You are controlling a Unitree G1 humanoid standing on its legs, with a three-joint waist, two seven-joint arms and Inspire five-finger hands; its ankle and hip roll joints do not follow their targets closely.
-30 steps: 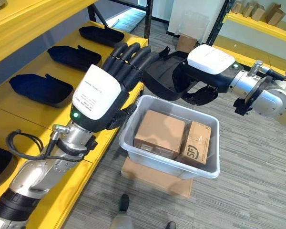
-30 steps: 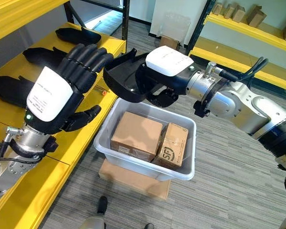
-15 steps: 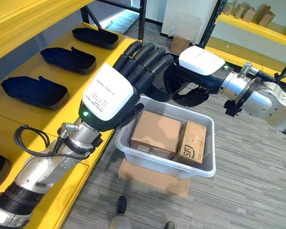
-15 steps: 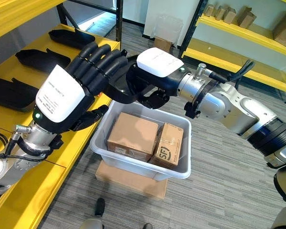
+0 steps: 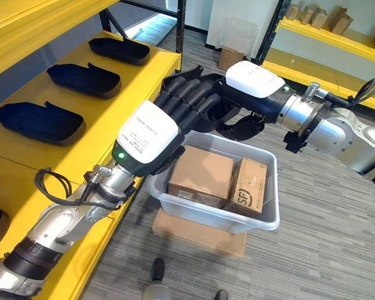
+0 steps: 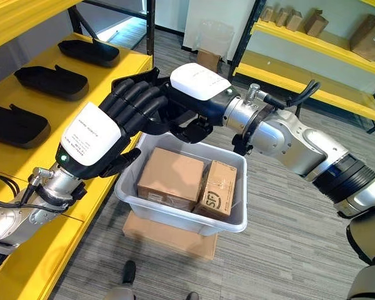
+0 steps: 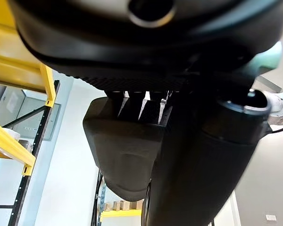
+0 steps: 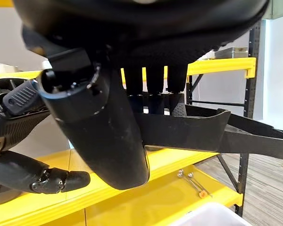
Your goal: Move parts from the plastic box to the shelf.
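Black moulded part [image 8: 198, 132], shallow tray-like

Bright, even indoor light; wrist views blurred up close.

Black moulded plastic part [image 8: 198, 132], shallow and tray-like, held level in the air above the far rim of the translucent plastic box [image 5: 194, 206]. Four matching black parts [image 5: 37, 122] lying in a row on the yellow shelf [image 5: 81, 144] beside the box.
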